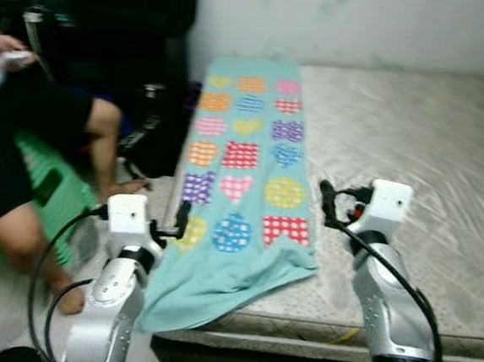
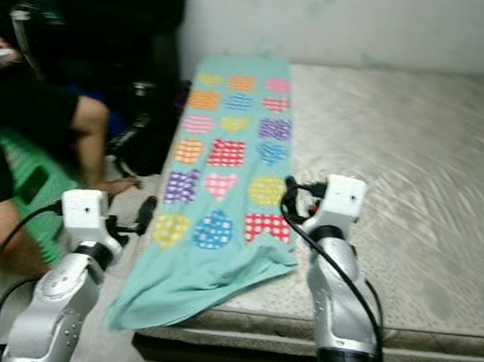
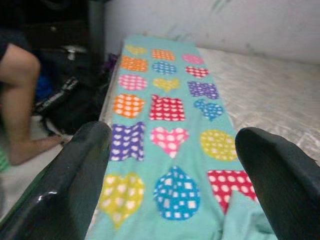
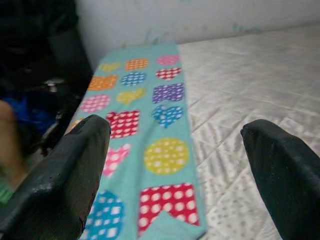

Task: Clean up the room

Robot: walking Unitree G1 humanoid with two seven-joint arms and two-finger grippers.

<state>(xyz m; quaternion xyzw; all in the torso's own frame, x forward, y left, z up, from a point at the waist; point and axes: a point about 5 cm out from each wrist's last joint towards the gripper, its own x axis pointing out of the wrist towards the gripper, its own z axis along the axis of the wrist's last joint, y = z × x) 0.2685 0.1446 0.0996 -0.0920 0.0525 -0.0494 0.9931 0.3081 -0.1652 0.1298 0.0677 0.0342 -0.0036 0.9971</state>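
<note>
- Bare mattress [image 1: 414, 154] is taking up most of the room, and the teal blanket [image 1: 243, 173] with its coloured hearts and shapes is lying along the mattress's left edge, its near end drooping crumpled over the corner.
- Left gripper [image 1: 181, 218] is hovering at that drooping edge with jaws spread wide; right gripper [image 1: 325, 197] is hovering just beside the blanket's inner edge, equally wide and empty.
- For a clean grab, I'd say each should be pinching a near corner, not the middle.
- Seated person [image 1: 25, 137] and green stool [image 1: 51, 185] are sitting close on the left, cut off by the frame; the dark clutter behind them is too dim to make out.
</note>
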